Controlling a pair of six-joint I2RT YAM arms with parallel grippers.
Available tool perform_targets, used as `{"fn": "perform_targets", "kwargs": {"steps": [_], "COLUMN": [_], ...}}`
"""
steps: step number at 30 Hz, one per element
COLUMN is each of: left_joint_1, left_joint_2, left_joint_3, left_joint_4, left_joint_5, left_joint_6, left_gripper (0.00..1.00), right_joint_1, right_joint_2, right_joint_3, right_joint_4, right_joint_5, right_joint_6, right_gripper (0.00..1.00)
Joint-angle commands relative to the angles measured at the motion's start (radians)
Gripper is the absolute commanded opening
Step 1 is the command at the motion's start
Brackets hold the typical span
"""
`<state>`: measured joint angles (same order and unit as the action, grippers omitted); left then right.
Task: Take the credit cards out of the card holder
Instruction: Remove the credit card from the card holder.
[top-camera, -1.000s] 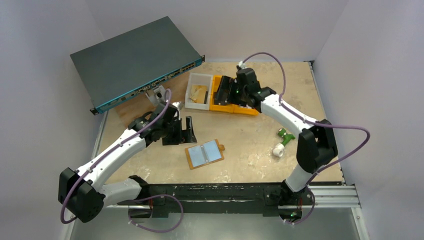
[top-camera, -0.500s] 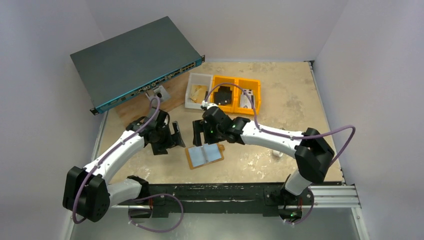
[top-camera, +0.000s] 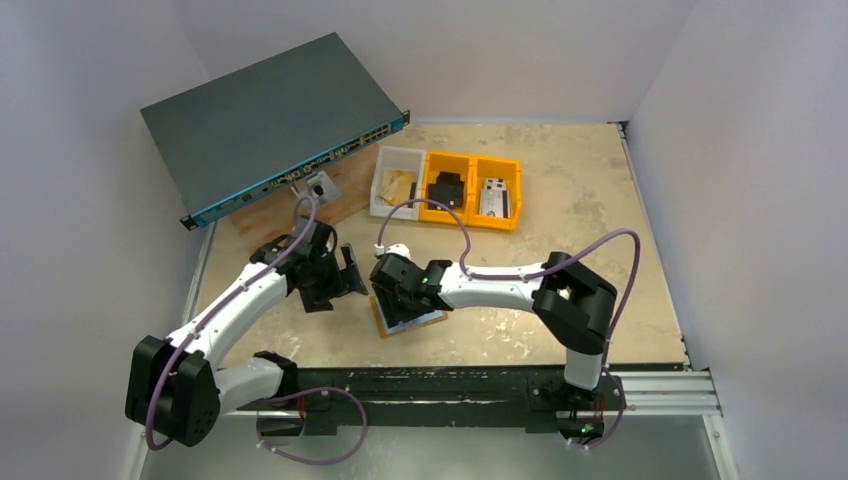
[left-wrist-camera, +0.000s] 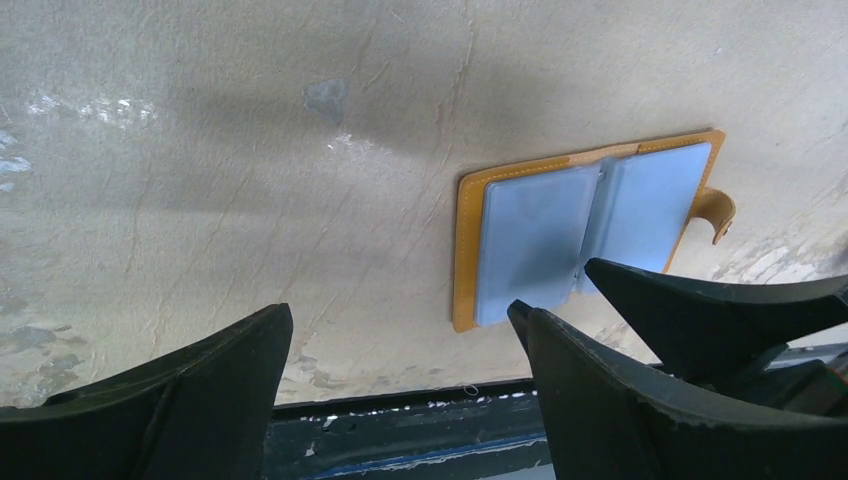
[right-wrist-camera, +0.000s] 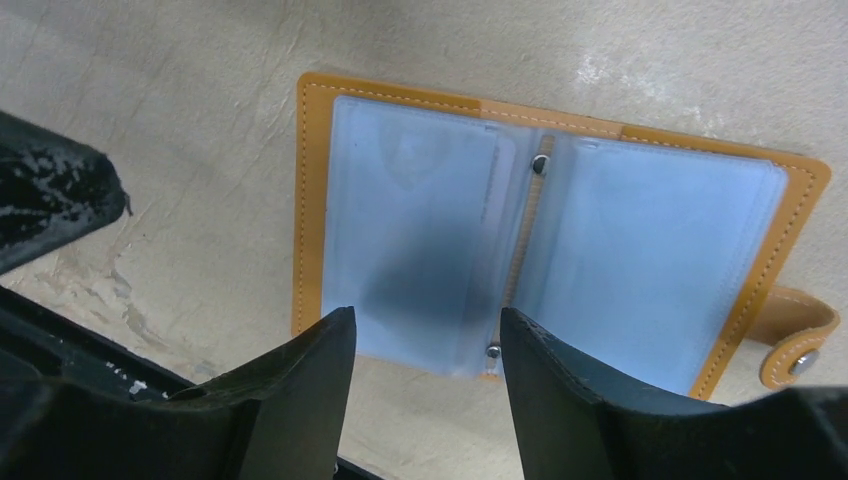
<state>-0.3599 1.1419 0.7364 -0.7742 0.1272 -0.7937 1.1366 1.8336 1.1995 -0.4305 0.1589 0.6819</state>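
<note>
Your right hand (right-wrist-camera: 428, 325) hovers half-open and empty over the card holder (right-wrist-camera: 600, 250) mid-frame; your left hand (left-wrist-camera: 400, 312) gapes empty. Expect it light, floppy, slick inside: pinch near the spine.

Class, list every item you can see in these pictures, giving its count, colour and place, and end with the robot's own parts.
card holder: one, tan-orange with pale blue inside, lying open on the table, front middle
network switch: one, dark teal, far left corner
brown board: one, under the switch's near edge
white bin: one, far middle, holding something tan
orange bins: two, right of the white bin; one holds a black item, the other a grey one
table: one, beige, scuffed
left gripper: one, black, open, beside the card holder, not touching it
right gripper: one, black, jaws apart over one page of the card holder
</note>
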Motion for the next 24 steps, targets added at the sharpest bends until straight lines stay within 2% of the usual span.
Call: {"fn": "perform_targets", "kwargs": {"steps": [1,13,16,19,24], "left_joint_1": [0.008,0.009,0.009,0.009,0.007], "left_joint_2": [-0.026,-0.015,-0.011,-0.005,0.02], "left_joint_3": [0.014,0.003,-0.007,-0.016,-0.028], "left_joint_4": [-0.005,0.026,0.04,0.058,0.095], "left_joint_5": [-0.015,0.022,0.041,0.064,0.117], "left_joint_6": [-0.005,0.031,0.037,0.039,0.047], "left_gripper": [0.88,0.88,0.87,0.86,0.77], "right_joint_1": [0.01,0.012,0.011,0.007,-0.025], "right_joint_2": [0.013,0.089,0.091,0.082,0.057], "right_joint_3": [0.064,0.09,0.07,0.047,-0.01], "right_joint_4": [-0.021,-0.055,-0.042,-0.023,0.056], "right_joint_5": [0.062,0.071,0.034,0.017,-0.065], "right_joint_6": [0.011,0.032,0.045,0.055,0.071], "right_gripper": [0.53,0.46,0.38,0.26,0.12]}}
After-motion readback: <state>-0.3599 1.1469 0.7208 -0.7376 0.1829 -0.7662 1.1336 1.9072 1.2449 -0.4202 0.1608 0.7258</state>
